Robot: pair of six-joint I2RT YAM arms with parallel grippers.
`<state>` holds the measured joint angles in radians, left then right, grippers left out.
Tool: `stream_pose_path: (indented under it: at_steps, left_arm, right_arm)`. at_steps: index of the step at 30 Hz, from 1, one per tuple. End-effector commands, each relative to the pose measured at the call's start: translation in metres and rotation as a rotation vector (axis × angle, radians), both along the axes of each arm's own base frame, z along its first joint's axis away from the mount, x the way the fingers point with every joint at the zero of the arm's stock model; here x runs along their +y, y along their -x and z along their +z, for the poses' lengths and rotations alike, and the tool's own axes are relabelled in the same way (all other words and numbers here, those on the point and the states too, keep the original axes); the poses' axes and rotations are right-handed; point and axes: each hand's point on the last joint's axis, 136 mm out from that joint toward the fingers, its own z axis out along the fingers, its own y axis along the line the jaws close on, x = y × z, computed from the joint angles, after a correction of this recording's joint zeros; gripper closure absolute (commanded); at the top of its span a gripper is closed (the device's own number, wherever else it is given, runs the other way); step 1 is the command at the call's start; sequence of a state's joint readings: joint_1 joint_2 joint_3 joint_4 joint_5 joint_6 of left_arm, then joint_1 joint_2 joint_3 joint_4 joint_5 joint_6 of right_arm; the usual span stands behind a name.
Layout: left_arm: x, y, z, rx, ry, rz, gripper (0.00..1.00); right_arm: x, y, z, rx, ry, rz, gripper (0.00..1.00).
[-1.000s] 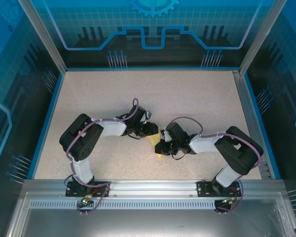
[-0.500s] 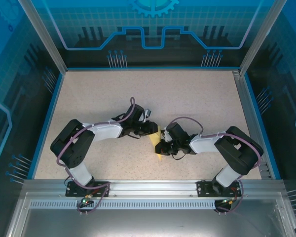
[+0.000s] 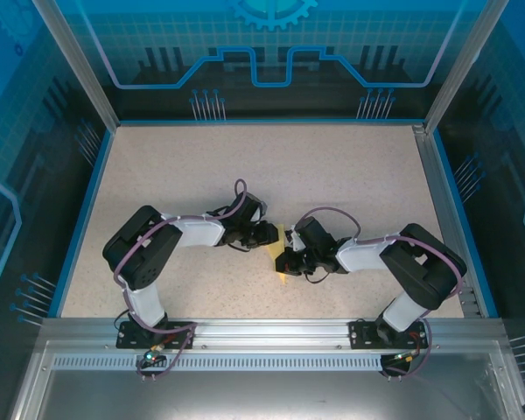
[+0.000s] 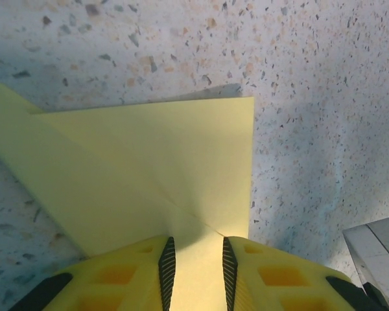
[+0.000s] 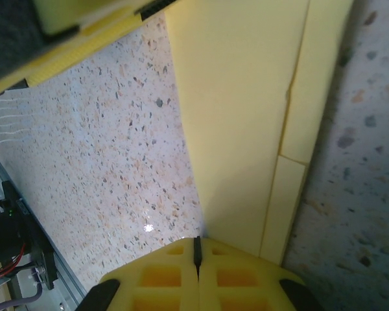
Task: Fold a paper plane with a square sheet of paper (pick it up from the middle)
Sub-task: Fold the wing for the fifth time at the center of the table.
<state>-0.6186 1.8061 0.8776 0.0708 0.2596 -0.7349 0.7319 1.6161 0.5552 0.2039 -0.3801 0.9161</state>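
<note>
The yellow paper [image 3: 281, 236] lies partly folded on the table between my two grippers. In the left wrist view it [image 4: 155, 162] shows a diagonal crease and a folded flap with a point toward the left. My left gripper [image 4: 194, 243] stands over its left side, jaws a finger's width apart, with paper showing in the gap. My right gripper [image 5: 197, 240] is shut, its tips set at the near edge of the paper [image 5: 240, 116]; whether a layer is pinched I cannot tell. Seen from above, the left gripper [image 3: 269, 234] and right gripper [image 3: 283, 261] nearly touch.
Speckled tabletop [image 3: 332, 175] stretches wide behind and beside the arms. A blue rim [image 3: 86, 210] and metal posts bound it. One yellow finger of the left gripper [image 5: 84, 32] crosses the top left of the right wrist view.
The left arm's elbow swung out left and came back, with its gripper staying at the paper and its jaws narrowing. The right arm has not moved.
</note>
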Motion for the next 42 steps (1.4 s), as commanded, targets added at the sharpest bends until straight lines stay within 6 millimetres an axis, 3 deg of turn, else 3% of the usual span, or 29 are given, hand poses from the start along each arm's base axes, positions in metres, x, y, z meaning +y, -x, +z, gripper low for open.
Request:
stream_pose_path:
  at_steps: [1, 11, 17, 31, 35, 42]
  left_arm:
    - [0.025, -0.017, -0.024, 0.015, -0.119, 0.078, 0.70]
    - [0.037, -0.044, -0.018, 0.004, -0.100, 0.078, 0.68]
    - [0.042, -0.051, -0.026, 0.022, -0.124, 0.083, 0.67]
    - [0.059, -0.073, -0.012, -0.028, -0.141, 0.102, 0.63]
    - [0.051, -0.075, 0.012, -0.067, -0.081, 0.066, 0.61]
    - [0.044, -0.068, 0.083, -0.180, 0.003, 0.022, 0.56]
  right_arm:
    - [-0.026, 0.035, -0.038, 0.161, 0.120, 0.015, 1.00]
    - [-0.031, 0.040, -0.041, 0.172, 0.132, 0.026, 1.00]
    - [-0.032, 0.042, -0.043, 0.183, 0.131, 0.028, 1.00]
    - [-0.030, 0.040, -0.043, 0.183, 0.118, 0.019, 1.00]
    - [-0.028, 0.037, -0.041, 0.177, 0.111, 0.019, 1.00]
    - [-0.024, 0.032, -0.037, 0.169, 0.104, 0.015, 1.00]
